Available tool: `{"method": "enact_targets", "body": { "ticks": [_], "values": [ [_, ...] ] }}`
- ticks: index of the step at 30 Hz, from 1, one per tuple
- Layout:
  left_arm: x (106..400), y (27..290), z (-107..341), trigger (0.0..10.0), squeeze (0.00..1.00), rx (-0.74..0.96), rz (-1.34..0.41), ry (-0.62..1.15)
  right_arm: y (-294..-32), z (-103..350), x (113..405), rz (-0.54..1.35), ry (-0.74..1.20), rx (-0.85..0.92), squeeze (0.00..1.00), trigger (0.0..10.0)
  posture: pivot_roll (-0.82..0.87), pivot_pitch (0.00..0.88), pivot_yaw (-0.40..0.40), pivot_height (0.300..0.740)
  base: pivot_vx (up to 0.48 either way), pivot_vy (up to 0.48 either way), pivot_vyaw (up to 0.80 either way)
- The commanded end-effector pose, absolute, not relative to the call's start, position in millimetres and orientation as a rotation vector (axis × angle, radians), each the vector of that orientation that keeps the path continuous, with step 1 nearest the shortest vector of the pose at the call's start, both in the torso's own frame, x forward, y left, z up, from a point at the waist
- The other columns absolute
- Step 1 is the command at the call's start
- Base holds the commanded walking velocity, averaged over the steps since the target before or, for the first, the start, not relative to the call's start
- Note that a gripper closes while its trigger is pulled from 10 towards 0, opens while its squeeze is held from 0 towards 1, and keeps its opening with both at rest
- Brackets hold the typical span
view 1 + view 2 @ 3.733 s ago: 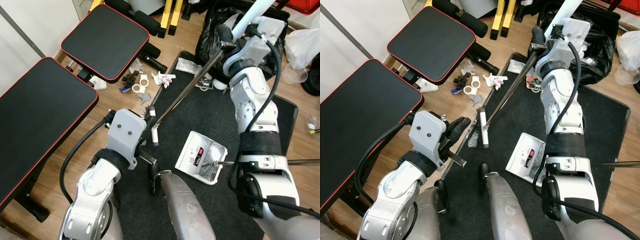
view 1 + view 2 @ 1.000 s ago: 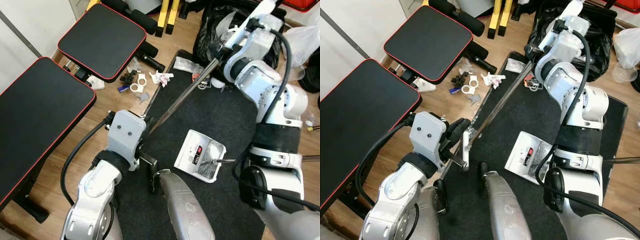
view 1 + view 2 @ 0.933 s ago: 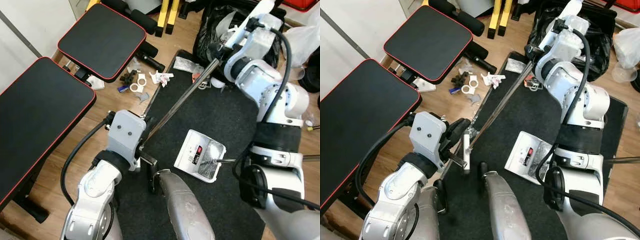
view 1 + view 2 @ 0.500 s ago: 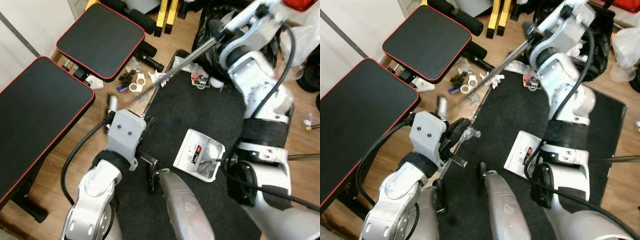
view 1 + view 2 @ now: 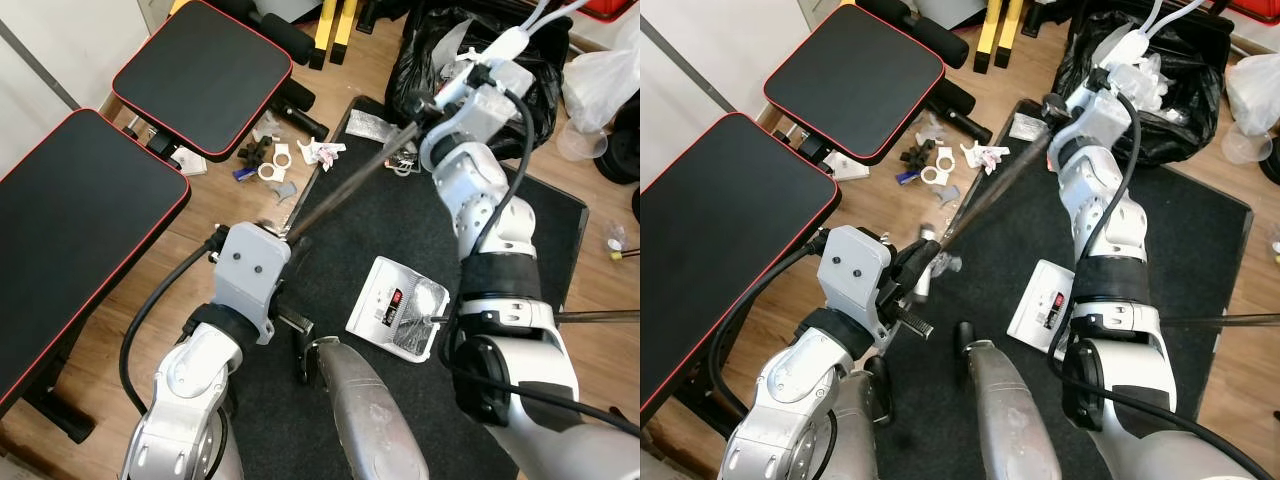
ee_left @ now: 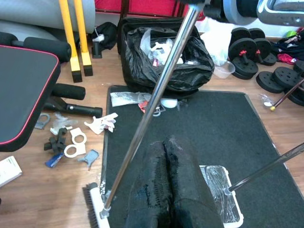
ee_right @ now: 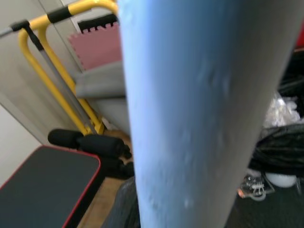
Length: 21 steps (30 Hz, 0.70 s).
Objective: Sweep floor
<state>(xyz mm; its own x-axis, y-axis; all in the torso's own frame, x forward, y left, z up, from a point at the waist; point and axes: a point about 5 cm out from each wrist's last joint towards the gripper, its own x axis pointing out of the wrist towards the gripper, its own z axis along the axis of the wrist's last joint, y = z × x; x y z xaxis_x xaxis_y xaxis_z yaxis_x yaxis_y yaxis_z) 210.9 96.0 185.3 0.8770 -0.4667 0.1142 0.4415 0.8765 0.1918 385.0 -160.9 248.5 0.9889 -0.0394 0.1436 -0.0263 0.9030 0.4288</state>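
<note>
Starting way over at 9 o'clock, there's a black weight bench with red piping, and a second pad of it up at 11. The left gripper sits low at about 7 o'clock in the head view, its black fingers pressed together with nothing between them, hovering over the edge of the black floor mat. Just beside it is the broom head, white, blurred, resting right at the mat's edge where it meets the wood floor. At 11 from there is a little pile of litter, white plastic rings, dark clips and scraps, lying on the wood near the bench. The broom's metal handle runs diagonally from the head up toward 1 o'clock, where the right gripper is clamped on its top end. Near the middle of the mat, at 5 from the handle, lies a white dustpan with shiny wrapper stuff in it. Behind the right arm at 1 o'clock sits a black trash bag, open and stuffed.
</note>
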Motion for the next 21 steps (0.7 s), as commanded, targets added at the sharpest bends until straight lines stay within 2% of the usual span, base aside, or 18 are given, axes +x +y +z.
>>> {"method": "enact_targets", "body": {
  "ticks": [1,10,21],
  "values": [
    [207.7,97.0,182.1,10.0,0.0,0.143,-0.444,-0.137,-166.3,258.0,381.2,-0.008,-0.228,0.443,0.0,10.0,-0.11,0.424,-0.183,0.74,0.0,0.0,0.0],
    [209.3,96.6,181.2,10.0,0.0,0.145,-0.441,-0.137,-175.7,265.9,377.6,-0.034,-0.215,0.418,0.0,10.0,-0.11,0.417,-0.189,0.74,0.0,0.0,0.0],
    [210.1,95.1,180.4,10.0,0.0,0.14,-0.443,-0.136,-195.1,252.4,370.3,-0.121,0.012,0.382,0.0,10.0,-0.13,0.406,-0.195,0.74,0.0,0.0,0.0]
  ]
}}
